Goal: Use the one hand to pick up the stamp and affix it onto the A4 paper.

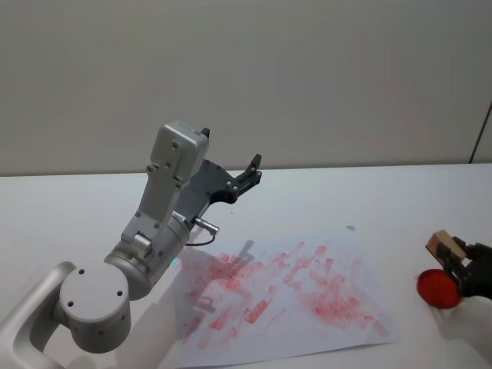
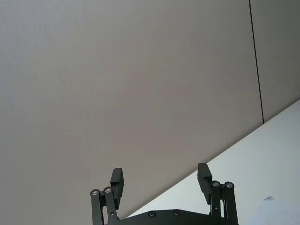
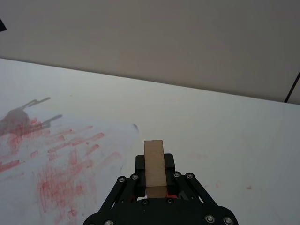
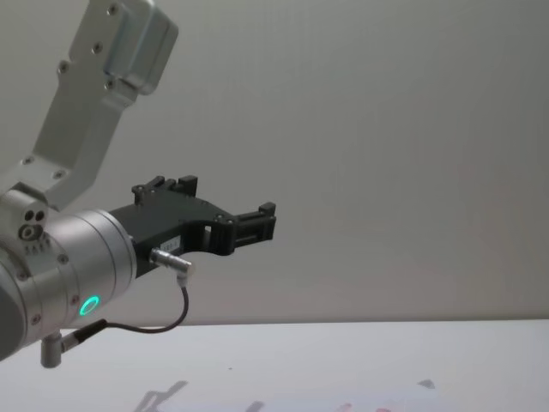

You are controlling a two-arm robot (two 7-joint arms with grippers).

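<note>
1. Your right end effector (image 3: pixel 155 187), black plastic with slim dark linkage fingers, is pinching the small tan-brown boxy wooden stamp (image 3: pixel 154 168). In the right wrist view the block stands between the fingertips, its long side pointing away from the palm.
2. In the head view that end effector (image 1: pixel 466 265) sits at the right edge of the counter with the stamp (image 1: pixel 444 247) tilted, just beside a round red ink pad (image 1: pixel 437 288). I can't tell whether the stamp face is touching the pad.
3. Step in hand, as I judge it: the pick is done, the stamp is at the ink pad, and the press on the paper is most likely done.
4. The thin flat white A4 paper (image 1: pixel 284 296) lies well to the robot's left of the stamp, already covered in smeared red marks.
5. The next move calls for you to lower the stamp by the ink pad and let it go.
6. Your left end effector (image 1: pixel 247 175), black on a silver wrist with a green ring light, is parked in the air above the far edge of the paper, fingers spread apart and gripping nothing.
7. Surface: a plain white counter (image 1: pixel 369 196), with a few faint red specks near the right arm.
8. Room: a plain grey-beige wall (image 1: pixel 307 77) behind, with one thin dark vertical line at the right edge.
</note>
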